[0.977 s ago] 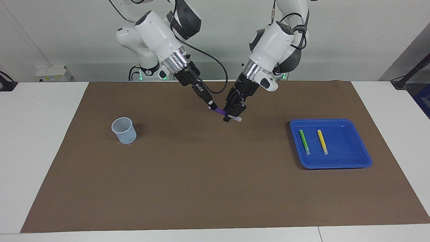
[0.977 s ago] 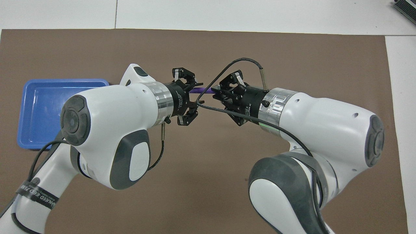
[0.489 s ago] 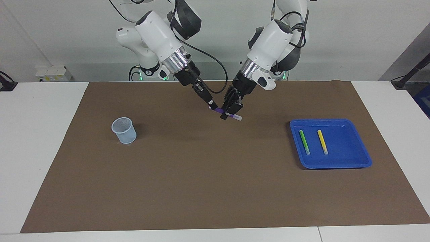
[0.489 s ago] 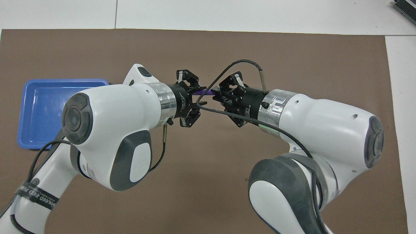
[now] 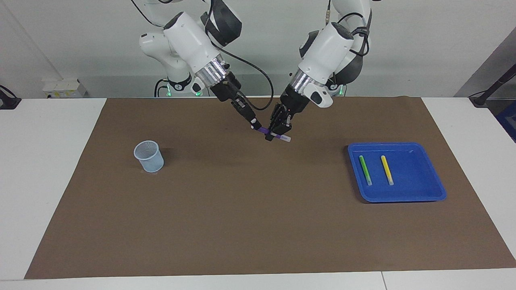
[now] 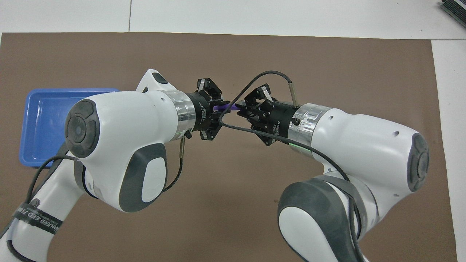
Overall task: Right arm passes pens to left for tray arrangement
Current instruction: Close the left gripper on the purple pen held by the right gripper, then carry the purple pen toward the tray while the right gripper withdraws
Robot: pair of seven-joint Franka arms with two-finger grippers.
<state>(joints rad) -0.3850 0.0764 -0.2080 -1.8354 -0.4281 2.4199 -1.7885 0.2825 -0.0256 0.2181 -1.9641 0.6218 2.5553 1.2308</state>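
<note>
Pens are the work items here, three in all, but the layout is listed from the largest element down. A white table carries a brown mat that covers most of its surface. Both arms reach in over the middle of the mat, at the part nearer the robots. The left arm enters from its own end, and the right arm enters from the other end.

A blue tray lies on the mat toward the left arm's end of the table. A pale mesh cup stands upright on the mat toward the right arm's end, well apart from the tray.

The left gripper and the right gripper meet in the air over the mat, between cup and tray. Each is clamped on the purple pen, which spans the short gap between them. The right gripper grips the purple end. The left gripper grips near the pale end, which projects past its fingers.

The green pen and the yellow pen lie side by side in the tray, apart and roughly parallel, pale ends pointing away from the robots.
</note>
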